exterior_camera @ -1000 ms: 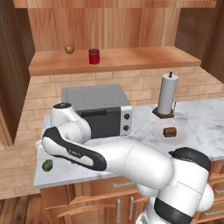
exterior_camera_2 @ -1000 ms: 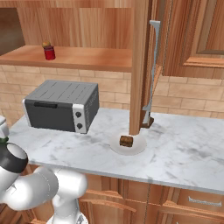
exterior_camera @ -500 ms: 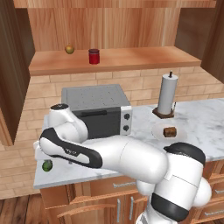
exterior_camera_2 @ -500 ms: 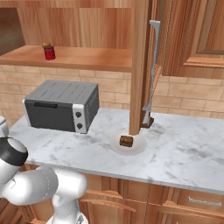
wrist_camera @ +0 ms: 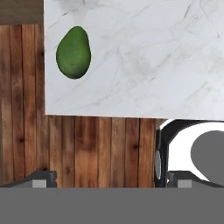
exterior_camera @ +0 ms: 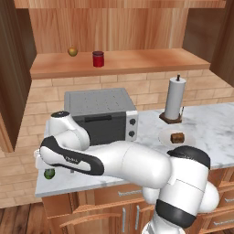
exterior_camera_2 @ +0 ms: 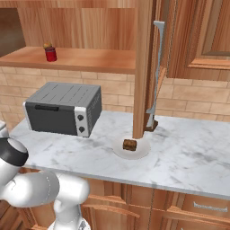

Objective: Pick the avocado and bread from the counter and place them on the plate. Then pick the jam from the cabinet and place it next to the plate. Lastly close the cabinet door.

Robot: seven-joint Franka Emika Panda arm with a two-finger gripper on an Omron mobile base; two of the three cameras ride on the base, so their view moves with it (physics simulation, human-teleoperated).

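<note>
**Hand view: pincer apart, off the tabletop corner**

Hand view looks down past the pincer (wrist_camera: 105,180), its tips spread wide with nothing between them, above wood floor. Ahead and to one side, the avocado (wrist_camera: 73,52) lies near the tabletop (wrist_camera: 144,61) corner. In the base views, bread (exterior_camera: 177,136) sits on the plate (exterior_camera: 165,137). There too, the jam (exterior_camera: 98,59) stands on the cabinet (exterior_camera: 137,61) shelf.

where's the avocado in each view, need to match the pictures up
Left base view: the avocado lies low at the left, on the counter's near corner, partly behind the arm.
Right base view: not in it.
Hand view: upper left, on the marble close to its corner.
Shared landmark: the counter's marble corner, beside the avocado in the left base and hand views.
</note>
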